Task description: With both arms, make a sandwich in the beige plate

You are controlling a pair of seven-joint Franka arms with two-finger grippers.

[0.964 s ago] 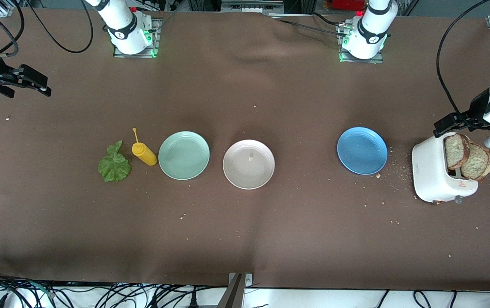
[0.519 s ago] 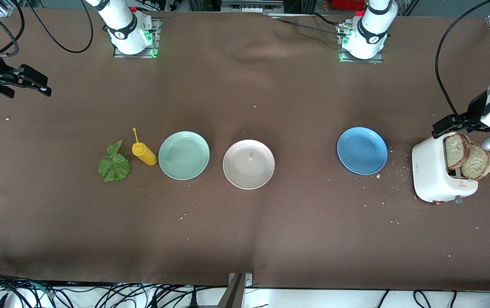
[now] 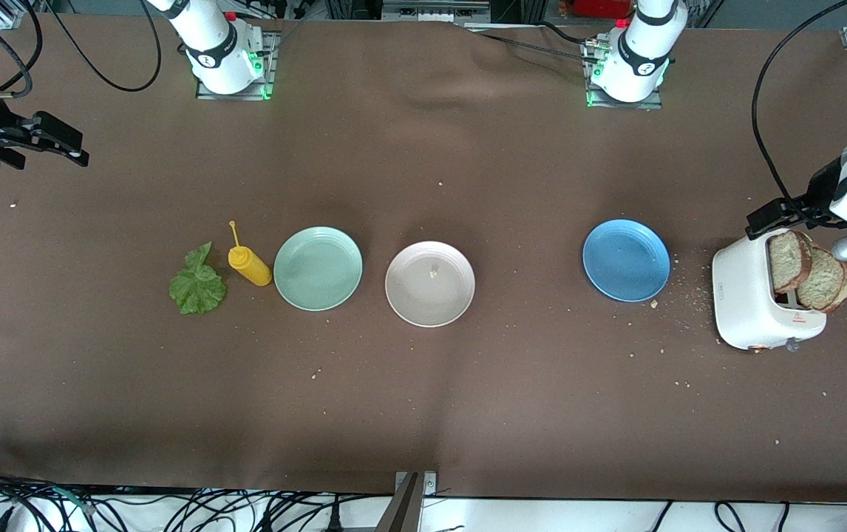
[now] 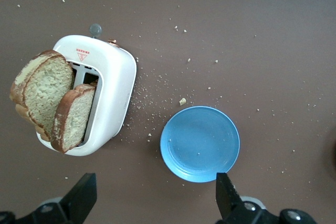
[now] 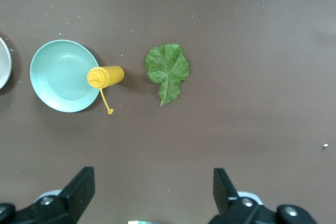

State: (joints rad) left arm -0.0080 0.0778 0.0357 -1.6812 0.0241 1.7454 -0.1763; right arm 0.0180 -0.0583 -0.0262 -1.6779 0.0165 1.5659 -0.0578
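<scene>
The beige plate sits mid-table, bare but for a crumb; its rim shows in the right wrist view. Two toasted bread slices stand in a white toaster at the left arm's end, also in the left wrist view. A lettuce leaf lies at the right arm's end. My left gripper is open and empty, in the air beside the toaster. My right gripper is open and empty, waiting over the table's end.
A mint-green plate and a yellow mustard bottle lie between lettuce and beige plate. A blue plate sits between beige plate and toaster. Crumbs lie around the toaster.
The left arm has shifted slightly by the toaster. The right arm and all things on the table have not moved.
</scene>
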